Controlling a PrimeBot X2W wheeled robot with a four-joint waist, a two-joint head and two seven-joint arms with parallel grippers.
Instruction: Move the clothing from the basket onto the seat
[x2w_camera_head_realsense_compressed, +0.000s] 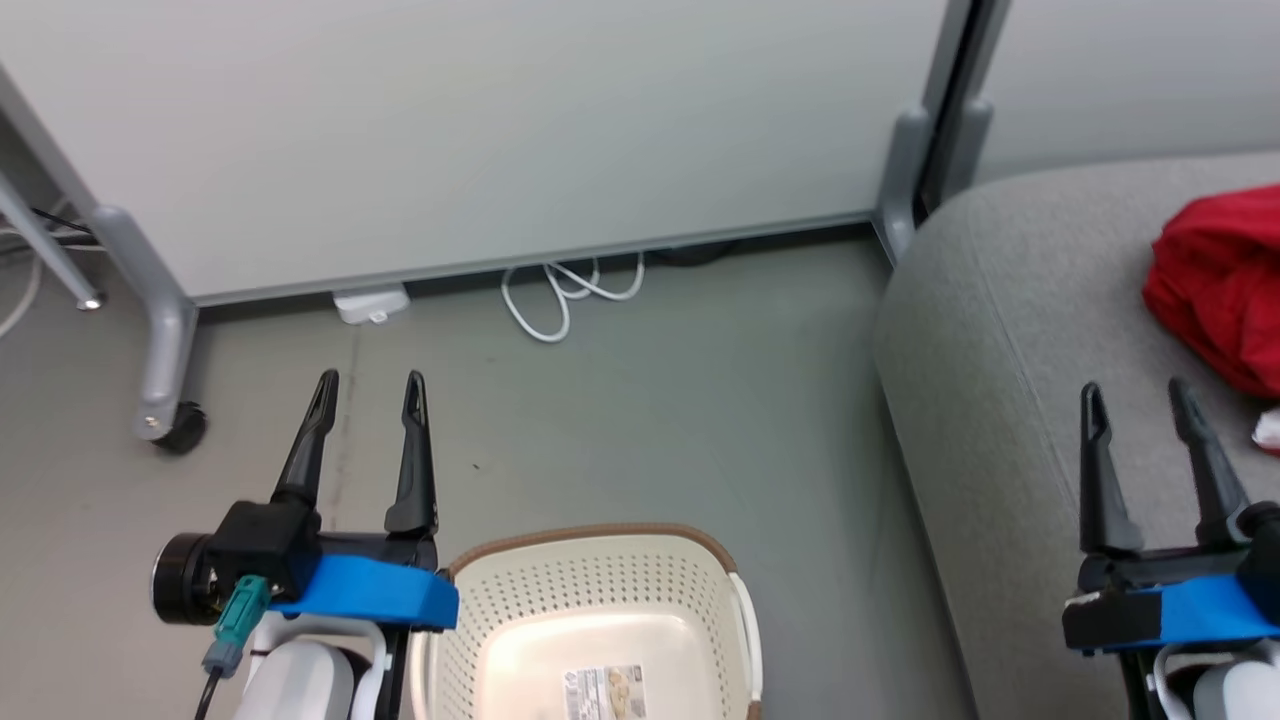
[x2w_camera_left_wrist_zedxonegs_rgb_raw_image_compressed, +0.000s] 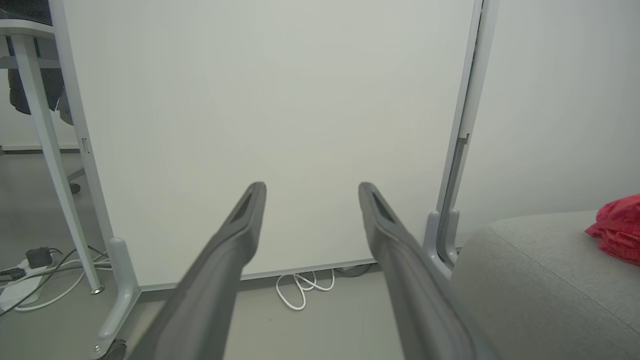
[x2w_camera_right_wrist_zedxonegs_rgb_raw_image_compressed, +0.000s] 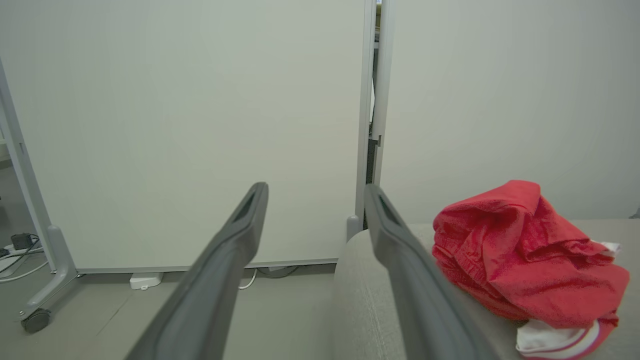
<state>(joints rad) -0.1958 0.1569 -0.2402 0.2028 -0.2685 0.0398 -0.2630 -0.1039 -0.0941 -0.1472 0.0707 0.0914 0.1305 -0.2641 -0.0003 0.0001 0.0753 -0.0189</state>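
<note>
The red clothing (x2w_camera_head_realsense_compressed: 1220, 280) lies in a crumpled heap on the grey seat (x2w_camera_head_realsense_compressed: 1000, 330) at the right; it also shows as the clothing (x2w_camera_right_wrist_zedxonegs_rgb_raw_image_compressed: 520, 255) with white trim on the seat (x2w_camera_right_wrist_zedxonegs_rgb_raw_image_compressed: 360, 300), and as the clothing (x2w_camera_left_wrist_zedxonegs_rgb_raw_image_compressed: 617, 230) on the seat (x2w_camera_left_wrist_zedxonegs_rgb_raw_image_compressed: 540, 280). The cream basket (x2w_camera_head_realsense_compressed: 600, 630) with a brown rim stands on the floor at the bottom centre, holding only a paper label. My left gripper (x2w_camera_head_realsense_compressed: 370, 385) is open over the floor, just left of the basket. Open too, my right gripper (x2w_camera_head_realsense_compressed: 1137, 395) hovers over the seat, just left of the clothing.
White partition panels (x2w_camera_head_realsense_compressed: 480, 130) on grey wheeled feet (x2w_camera_head_realsense_compressed: 165, 400) close off the back. A white cable (x2w_camera_head_realsense_compressed: 565, 290) and a small white box (x2w_camera_head_realsense_compressed: 372, 303) lie at their base. Grey floor (x2w_camera_head_realsense_compressed: 700, 400) spreads between basket, panels and seat.
</note>
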